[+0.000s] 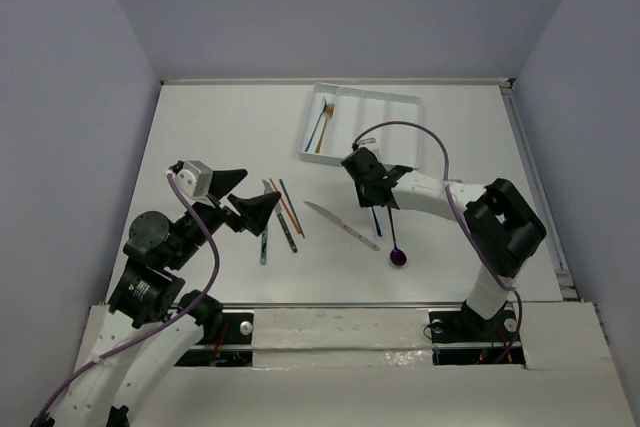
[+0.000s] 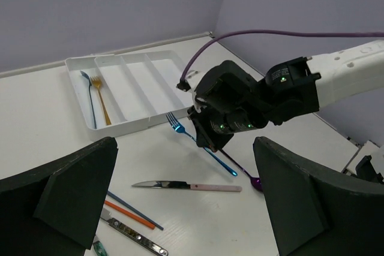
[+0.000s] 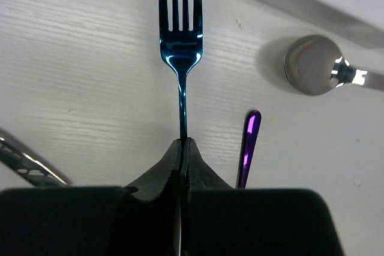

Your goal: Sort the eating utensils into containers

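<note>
My right gripper is shut on the thin handle of a blue fork, which it holds low over the table just in front of the white tray. It also shows in the top view and the left wrist view. A purple spoon lies beside the held fork. A silver spoon bowl lies near the tray's edge. Another blue fork and a gold fork lie in the tray's left compartment. My left gripper is open and empty above the loose cutlery.
A pink-handled knife lies on the table's middle. An orange chopstick, a blue chopstick, a silver knife and a teal piece lie under my left gripper. The right arm's purple cable arcs over the tray.
</note>
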`<state>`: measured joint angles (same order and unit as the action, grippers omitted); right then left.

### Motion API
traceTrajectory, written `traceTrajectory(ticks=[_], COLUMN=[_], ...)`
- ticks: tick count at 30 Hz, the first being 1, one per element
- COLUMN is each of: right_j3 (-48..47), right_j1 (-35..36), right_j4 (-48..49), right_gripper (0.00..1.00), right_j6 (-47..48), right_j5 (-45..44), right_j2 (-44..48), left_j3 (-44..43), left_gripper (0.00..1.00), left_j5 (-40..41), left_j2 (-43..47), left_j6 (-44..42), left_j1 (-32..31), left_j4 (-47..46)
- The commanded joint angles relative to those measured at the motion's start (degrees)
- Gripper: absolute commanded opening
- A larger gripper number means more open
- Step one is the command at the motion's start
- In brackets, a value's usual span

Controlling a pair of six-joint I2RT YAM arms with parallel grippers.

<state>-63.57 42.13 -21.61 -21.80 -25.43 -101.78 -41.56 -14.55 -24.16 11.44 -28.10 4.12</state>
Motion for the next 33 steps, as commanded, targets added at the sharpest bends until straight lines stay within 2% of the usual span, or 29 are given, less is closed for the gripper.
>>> traceTrajectory(ticks=[1, 4, 7, 12, 15, 18, 26, 29, 32, 33], right_j3=[-6.9, -9.3, -16.7, -34.7, -46.8, -54.8, -63.7, -69.3, -68.8, -67.4], right_j1=[0.8, 0.8, 0.8, -1.2, -3.8, -5.6, -8.6, -8.6, -8.6, -8.6], right_j4=[5.9, 11.1, 13.6, 15.4, 12.7, 11.7, 12.6, 9.1, 9.2, 9.9], right_gripper=[0.0, 0.0, 0.0, 0.0, 0.0, 0.0, 0.0, 0.0, 0.01, 0.05], right_j6=[5.5, 5.7, 4.6, 4.1, 1.8, -1.9, -5.4, -5.2, -6.1, -6.5], right_j5=[3.5, 6.9, 5.3, 5.1, 5.0, 5.1, 9.1, 9.8, 10.5, 10.6], right_j2=[7.3, 6.5, 0.6, -12.3, -18.6, -26.3, -34.2, -39.4, -39.9, -39.7], left_j3=[-0.4, -0.3, -0.4, -0.4, -0.4, -0.4, -0.5, -0.5, -0.5, -0.5], left_gripper=[0.99, 0.99, 0.99, 0.99, 0.99, 0.99, 0.99, 0.99, 0.99, 0.99], left_j5=[-0.6, -0.6, -0.6, 0.2, 0.5, 0.7, 1.1, 1.2, 1.2, 1.2], left_j2=[0.4, 0.3, 0.3, 0.4, 0.7, 1.2, 1.1, 1.1, 1.2, 1.2], left_j6=[-0.1, 0.0, 0.0, 0.2, 0.1, 0.1, -0.1, -0.1, -0.1, -0.1], left_j1=[0.2, 0.2, 0.2, 0.2, 0.2, -0.3, -0.8, -0.8, -0.8, -0.8], left_j4=[-3.2, -3.2, -3.2, -3.0, -2.9, -2.6, -2.5, -2.4, -2.4, -2.4])
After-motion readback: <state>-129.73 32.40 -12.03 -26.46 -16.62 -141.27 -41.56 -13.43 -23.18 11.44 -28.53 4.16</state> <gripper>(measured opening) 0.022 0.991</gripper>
